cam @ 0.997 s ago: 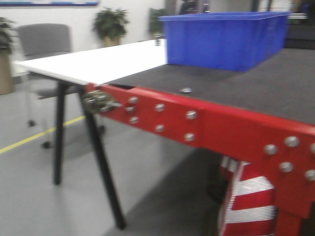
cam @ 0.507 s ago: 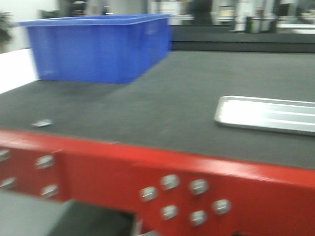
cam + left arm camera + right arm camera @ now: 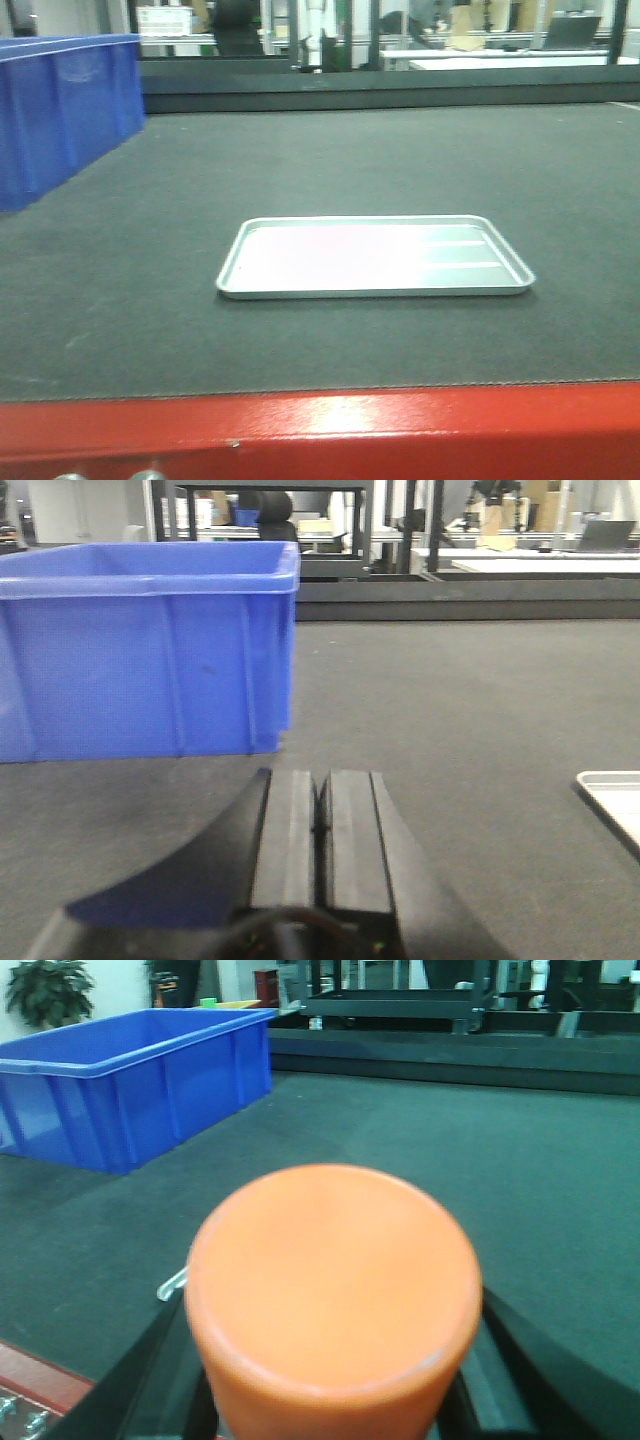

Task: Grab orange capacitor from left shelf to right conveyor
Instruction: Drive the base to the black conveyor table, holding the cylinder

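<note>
The orange capacitor fills the right wrist view, its flat top towards the camera, and my right gripper is shut on it, black fingers on either side. It hangs above the near part of the right conveyor, a dark grey belt with a red front frame. My left gripper is shut with nothing between its pads, low over the belt. The left shelf is out of view. Neither gripper shows in the front view.
A shallow silver tray lies on the belt straight ahead; its edge shows at the right of the left wrist view. A blue plastic bin stands on the belt at the left. More racks and benches stand behind the conveyor.
The front view has swung to the right along the conveyor: the white table and floor have gone, the blue bin has slid to the left edge and the silver tray now sits in the middle.
</note>
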